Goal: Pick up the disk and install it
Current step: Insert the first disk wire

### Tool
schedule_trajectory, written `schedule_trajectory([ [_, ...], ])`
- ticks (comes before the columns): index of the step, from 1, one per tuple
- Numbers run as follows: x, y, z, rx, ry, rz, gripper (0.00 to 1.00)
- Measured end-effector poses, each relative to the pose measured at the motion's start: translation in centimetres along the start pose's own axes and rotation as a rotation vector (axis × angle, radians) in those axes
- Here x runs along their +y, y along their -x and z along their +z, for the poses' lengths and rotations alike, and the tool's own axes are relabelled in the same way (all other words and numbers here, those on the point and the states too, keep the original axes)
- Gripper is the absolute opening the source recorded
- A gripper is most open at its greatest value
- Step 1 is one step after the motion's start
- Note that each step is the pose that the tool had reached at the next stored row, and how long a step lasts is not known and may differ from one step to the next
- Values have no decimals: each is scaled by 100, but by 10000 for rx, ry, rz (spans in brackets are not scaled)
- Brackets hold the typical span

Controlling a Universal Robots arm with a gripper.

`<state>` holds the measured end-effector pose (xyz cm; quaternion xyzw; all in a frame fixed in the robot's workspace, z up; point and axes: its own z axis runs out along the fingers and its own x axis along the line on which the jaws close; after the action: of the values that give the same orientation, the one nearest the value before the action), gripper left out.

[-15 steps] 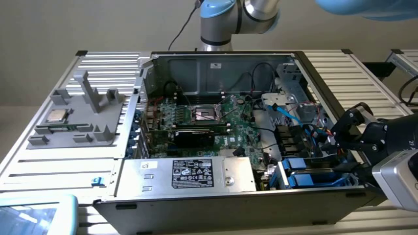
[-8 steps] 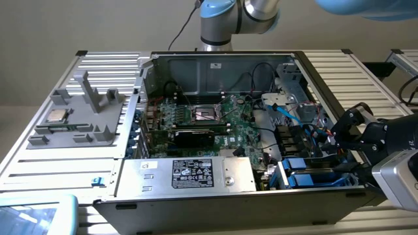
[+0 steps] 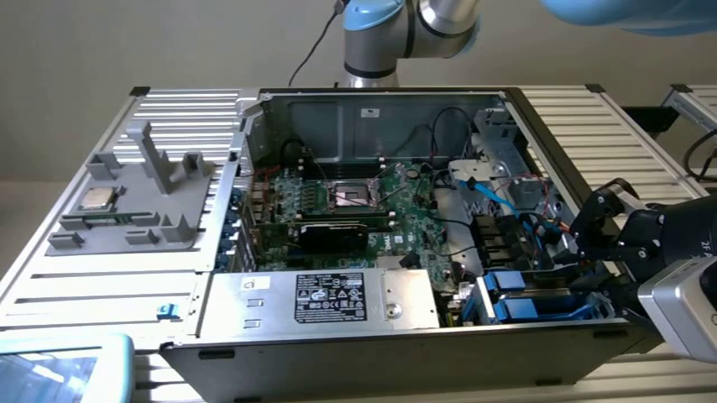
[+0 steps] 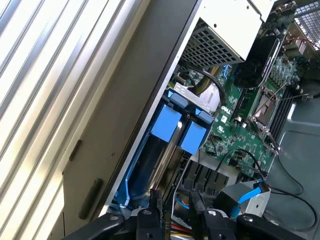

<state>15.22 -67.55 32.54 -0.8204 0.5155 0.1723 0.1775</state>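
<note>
A slatted metal table (image 3: 101, 277) is carrying an open computer case (image 3: 392, 357), which is lying on its side across the table's middle with its inside facing up. The blue-and-grey arm (image 3: 381, 34) is rising behind the case's far wall. Inside the case a green motherboard (image 3: 415, 222) is covering the floor. A large silver box with a black label (image 3: 325, 298) is sitting against the near wall. On the table beside the case, toward the exterior view's left edge, a grey fixture plate (image 3: 134, 201) is lying flat. The disk (image 3: 518, 308) (image 4: 152, 160) is standing on edge in the drive bay at the case's near corner on the exterior view's right, its blue frame lying just beside the near wall. A second blue-framed carrier (image 4: 192, 137) is standing next to it. The gripper (image 3: 588, 264) (image 4: 175, 197) is reaching over the case's edge at that corner, close to the end of the disk. Its black fingers (image 4: 155, 200) are standing partly apart with nothing clamped between them; whether one is touching the disk I cannot tell. A small square silver chip (image 3: 96, 200) is resting on the fixture plate.
</note>
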Motion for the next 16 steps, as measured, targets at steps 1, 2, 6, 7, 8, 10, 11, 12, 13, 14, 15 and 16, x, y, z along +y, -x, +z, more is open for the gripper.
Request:
schedule_trajectory([
  [1, 0, 0, 0, 0, 0, 0, 35],
  [2, 0, -1, 2, 0, 0, 0, 35],
  [6, 0, -4, 18, 0, -2, 3, 35],
  [7, -2, -1, 22, 3, -9, 16, 35],
  [8, -4, 3, 24, 9, -26, 38, 35],
  [10, -3, 2, 27, 28, -97, 144, 35],
  [11, -4, 2, 27, 39, -131, 198, 35],
  [12, -4, 2, 27, 46, -157, 236, 35],
  [13, -5, 3, 27, 49, -168, 249, 35],
  [14, -5, 3, 27, 48, -168, 249, 35],
  [15, -5, 3, 27, 49, -169, 251, 35],
  [16, -4, 3, 27, 49, -169, 252, 35],
])
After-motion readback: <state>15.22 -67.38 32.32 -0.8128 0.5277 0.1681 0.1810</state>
